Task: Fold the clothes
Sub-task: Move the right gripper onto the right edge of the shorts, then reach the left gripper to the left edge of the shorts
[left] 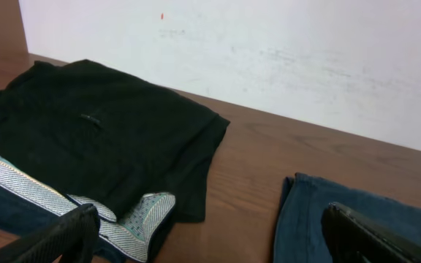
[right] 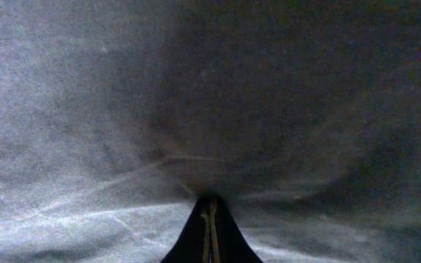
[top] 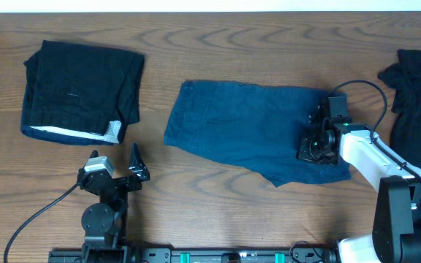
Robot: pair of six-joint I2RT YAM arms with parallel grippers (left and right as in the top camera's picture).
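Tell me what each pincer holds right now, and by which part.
The right pincer is shut on the navy-blue cloth, pinching the fabric near its right end. The left pincer stands open, holding nothing.

We note matt, denim-like blue cloth [top: 240, 124], soft matt black cloth [top: 79, 80] with a woven pale edge, and a smooth grained wood table [top: 269, 51].

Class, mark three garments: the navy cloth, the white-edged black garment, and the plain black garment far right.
navy cloth [top: 232, 120], overhead view, middle of its flat panel
white-edged black garment [top: 79, 84], overhead view, its black top layer
plain black garment [top: 419, 80], overhead view, its visible middle
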